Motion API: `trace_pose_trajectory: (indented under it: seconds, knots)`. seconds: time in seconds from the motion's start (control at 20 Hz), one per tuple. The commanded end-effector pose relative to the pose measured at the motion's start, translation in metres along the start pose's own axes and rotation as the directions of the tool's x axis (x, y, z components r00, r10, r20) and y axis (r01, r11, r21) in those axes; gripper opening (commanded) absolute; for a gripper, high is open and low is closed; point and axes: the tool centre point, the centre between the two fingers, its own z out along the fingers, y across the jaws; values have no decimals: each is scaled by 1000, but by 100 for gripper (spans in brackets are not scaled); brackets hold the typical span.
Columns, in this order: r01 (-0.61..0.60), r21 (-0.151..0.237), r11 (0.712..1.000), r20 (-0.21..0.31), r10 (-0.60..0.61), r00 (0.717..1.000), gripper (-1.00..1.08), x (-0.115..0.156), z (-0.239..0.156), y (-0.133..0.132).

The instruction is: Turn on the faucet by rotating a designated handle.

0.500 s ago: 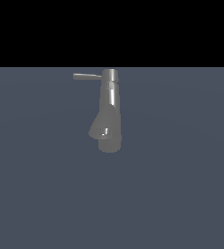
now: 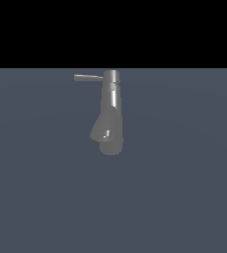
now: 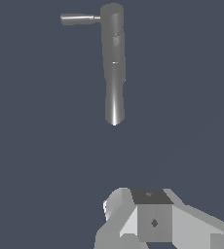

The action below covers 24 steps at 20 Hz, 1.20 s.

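The faucet (image 2: pixel 110 113) is a grey metallic column standing on the dark grey floor, with an angled spout low on the side toward the exterior view's left. The handle (image 2: pixel 88 77) is a thin grey rod sticking out from the column's top toward the exterior view's left. The arm does not show in the exterior view. In the wrist view the faucet (image 3: pixel 114 63) and its handle (image 3: pixel 79 19) lie well ahead of my gripper (image 3: pixel 150 211). Only grey blocks of the gripper show at the frame's edge, apart from the faucet. Its jaws are not clear.
A plain dark grey floor (image 2: pixel 184 197) surrounds the faucet on all sides. Beyond its far edge is black background.
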Motion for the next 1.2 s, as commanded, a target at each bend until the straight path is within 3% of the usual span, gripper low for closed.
trace_pose_trajectory:
  seconds: [0.0,0.6,1.15]
  knots:
    - [-12,6,1000,-2,12,1000,-100,1,-1,2]
    - [-55,7,998,1,55,998,-100,12,-1,0]
    - [-226,9,974,12,226,974,-100,57,4,-9]
